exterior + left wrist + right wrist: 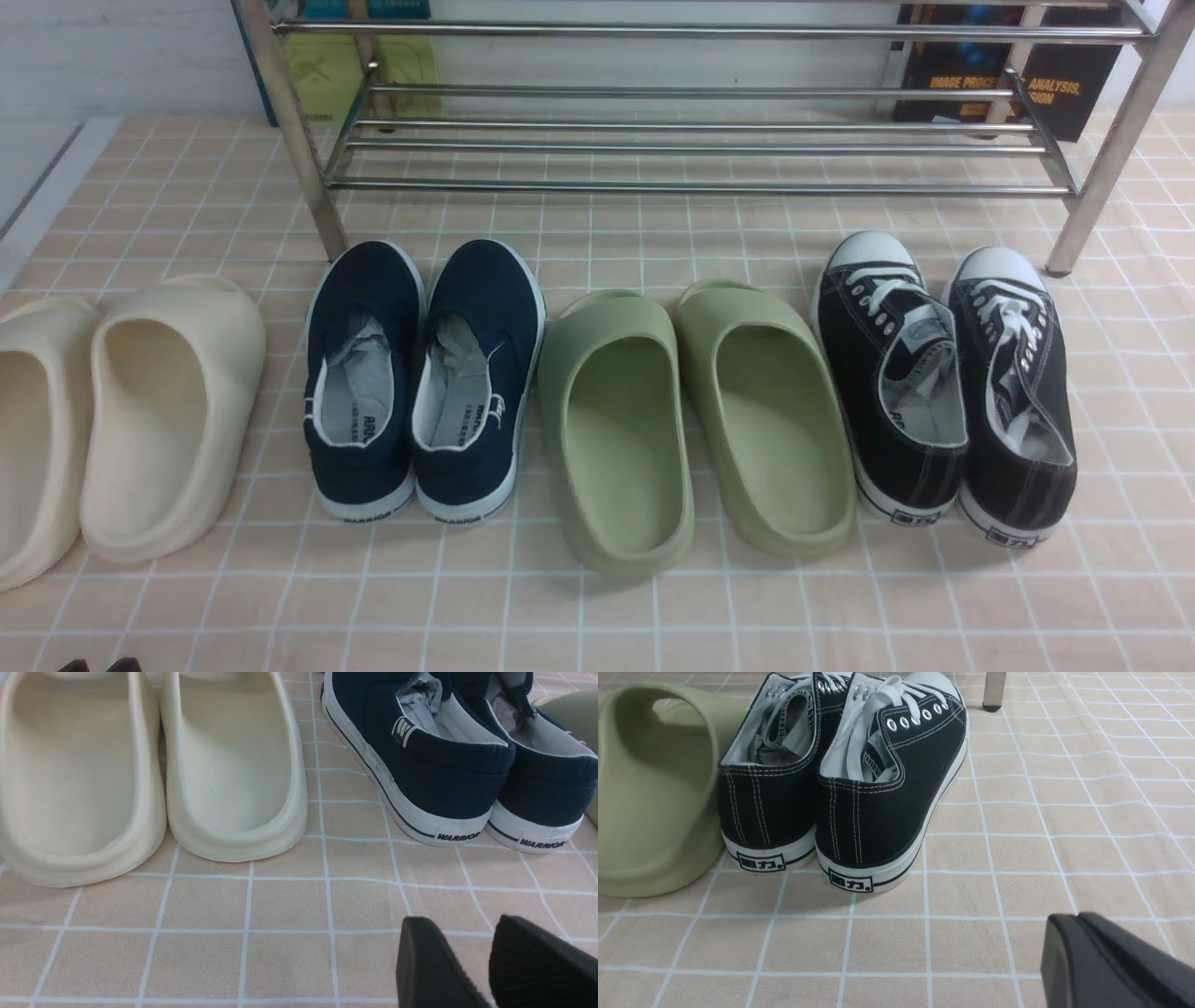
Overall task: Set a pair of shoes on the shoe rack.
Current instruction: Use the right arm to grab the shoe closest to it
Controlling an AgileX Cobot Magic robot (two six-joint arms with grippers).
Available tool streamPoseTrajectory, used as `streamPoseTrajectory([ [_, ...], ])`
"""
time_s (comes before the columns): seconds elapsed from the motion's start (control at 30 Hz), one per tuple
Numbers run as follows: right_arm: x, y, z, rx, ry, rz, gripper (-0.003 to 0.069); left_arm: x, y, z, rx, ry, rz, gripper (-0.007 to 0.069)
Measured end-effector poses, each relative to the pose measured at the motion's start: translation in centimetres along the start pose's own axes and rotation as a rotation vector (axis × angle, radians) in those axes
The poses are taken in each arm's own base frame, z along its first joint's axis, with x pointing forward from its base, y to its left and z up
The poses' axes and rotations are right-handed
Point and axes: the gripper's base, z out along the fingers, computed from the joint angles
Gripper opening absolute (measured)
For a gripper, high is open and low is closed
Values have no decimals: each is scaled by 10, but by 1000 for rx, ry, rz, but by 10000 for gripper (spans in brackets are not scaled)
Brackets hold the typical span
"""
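The pair of shoes, two black lace-up sneakers with white toe caps, stands side by side at the right: the left one (pixel 882 373) and the right one (pixel 1013 392), toes toward the shoe rack (pixel 691 149). In the right wrist view their heels (pixel 864 812) face me. The silver rack spans the back. My right gripper (pixel 1078 921) is shut and empty, low over the cloth, on the near side and to the right of the sneakers' heels. My left gripper (pixel 472 931) is open with a small gap, empty, nearer me than the navy slip-ons (pixel 444 765). Only its tips (pixel 98 665) show in the front view.
In a row from the left: cream slides (pixel 159 420), navy slip-ons (pixel 425 373), olive-green slides (pixel 695 420), then the sneakers. The checked pink cloth (pixel 597 607) covers the table. Books (pixel 1008 75) lean behind the rack. A rack leg (pixel 1111 159) stands just beyond the right sneaker.
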Motion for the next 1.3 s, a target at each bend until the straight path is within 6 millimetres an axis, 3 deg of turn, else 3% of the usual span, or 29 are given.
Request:
streamPoseTrajectory([
  [1.0,0,0,0,0,0,-1,55,0,0,0,0,0,0,239],
  [1.3,0,-3,0,32,2,-98,67,0,0,0,0,0,0,239],
])
